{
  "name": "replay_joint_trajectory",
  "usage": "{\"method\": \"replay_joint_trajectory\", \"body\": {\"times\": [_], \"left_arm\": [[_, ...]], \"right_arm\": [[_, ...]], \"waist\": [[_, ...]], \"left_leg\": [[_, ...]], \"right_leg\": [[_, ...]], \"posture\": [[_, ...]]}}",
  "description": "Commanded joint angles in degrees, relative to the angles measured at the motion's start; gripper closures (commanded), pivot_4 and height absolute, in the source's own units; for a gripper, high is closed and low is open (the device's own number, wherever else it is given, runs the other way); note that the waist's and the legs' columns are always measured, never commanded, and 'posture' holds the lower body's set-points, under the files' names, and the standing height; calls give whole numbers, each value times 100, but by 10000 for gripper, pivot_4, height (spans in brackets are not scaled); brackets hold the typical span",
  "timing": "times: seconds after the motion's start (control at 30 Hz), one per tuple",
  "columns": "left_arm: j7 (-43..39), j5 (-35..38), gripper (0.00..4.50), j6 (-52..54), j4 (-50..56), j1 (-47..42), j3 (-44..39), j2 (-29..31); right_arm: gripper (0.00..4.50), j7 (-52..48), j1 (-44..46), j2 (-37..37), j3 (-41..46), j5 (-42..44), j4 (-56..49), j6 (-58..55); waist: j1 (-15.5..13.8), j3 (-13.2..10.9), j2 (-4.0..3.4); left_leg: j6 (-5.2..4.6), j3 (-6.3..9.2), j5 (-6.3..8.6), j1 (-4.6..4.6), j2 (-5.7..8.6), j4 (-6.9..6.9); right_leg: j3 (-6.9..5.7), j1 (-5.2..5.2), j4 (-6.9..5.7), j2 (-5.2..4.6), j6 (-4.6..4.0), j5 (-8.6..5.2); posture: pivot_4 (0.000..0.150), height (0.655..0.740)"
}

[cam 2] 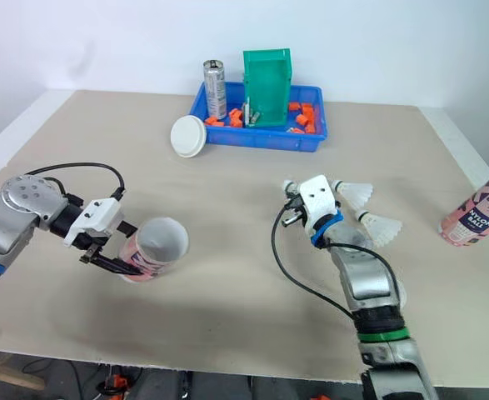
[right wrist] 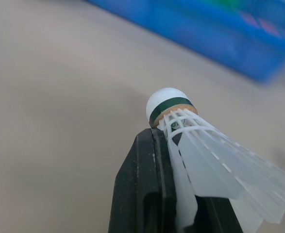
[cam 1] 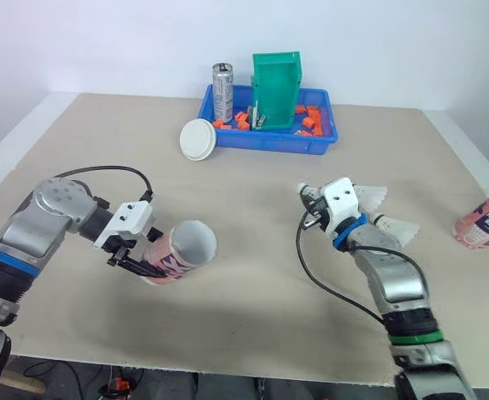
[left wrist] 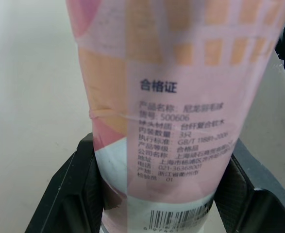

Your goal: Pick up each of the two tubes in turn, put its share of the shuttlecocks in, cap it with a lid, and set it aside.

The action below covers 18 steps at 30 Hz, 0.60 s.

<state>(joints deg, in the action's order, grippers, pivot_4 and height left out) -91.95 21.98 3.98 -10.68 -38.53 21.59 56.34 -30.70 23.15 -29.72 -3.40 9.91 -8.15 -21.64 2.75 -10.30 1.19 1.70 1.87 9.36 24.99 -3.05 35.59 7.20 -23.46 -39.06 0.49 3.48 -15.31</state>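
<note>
My left gripper is shut on a pink shuttlecock tube, held low over the table and tilted, with its open mouth turned toward the right arm. In the left wrist view the black fingers clamp the tube's printed label from both sides. My right gripper is shut on a white shuttlecock, whose green-banded cork points toward the tube. A second shuttlecock lies on the table beside the right wrist. The second pink tube stands at the far right edge.
A white lid leans against a blue tray at the back. The tray holds a metal can, a green bin and several orange pieces. Bare tabletop lies between the two arms.
</note>
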Motion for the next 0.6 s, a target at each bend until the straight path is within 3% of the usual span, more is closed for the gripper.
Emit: {"method": "replay_joint_trajectory", "body": {"times": [0.03,0.27,0.6], "left_arm": [[-55,-12,17536,-2,-137,94,302,-81],[-55,24,17536,-16,-527,-99,566,-259],[-55,91,17536,110,-780,-288,628,-436]], "right_arm": [[44377,-1553,174,-822,-169,798,-1622,-183],[44377,-2816,1465,-1094,-698,1253,-1977,-210],[44377,-3714,2313,-905,-1570,724,-1466,322]], "waist": [[-2,0,-10],[0,7,-6],[-15,15,-14]], "left_leg": [[0,0,0,1,2,-1],[-2,-9,0,-33,-4,6],[-2,-15,-1,-27,4,10]], "right_leg": [[1,0,0,-1,1,-2],[0,23,-1,-1,-36,-4],[0,19,-1,-13,-30,-8]], "posture": [[1500,7362],[1500,7362],[1500,7362]]}}
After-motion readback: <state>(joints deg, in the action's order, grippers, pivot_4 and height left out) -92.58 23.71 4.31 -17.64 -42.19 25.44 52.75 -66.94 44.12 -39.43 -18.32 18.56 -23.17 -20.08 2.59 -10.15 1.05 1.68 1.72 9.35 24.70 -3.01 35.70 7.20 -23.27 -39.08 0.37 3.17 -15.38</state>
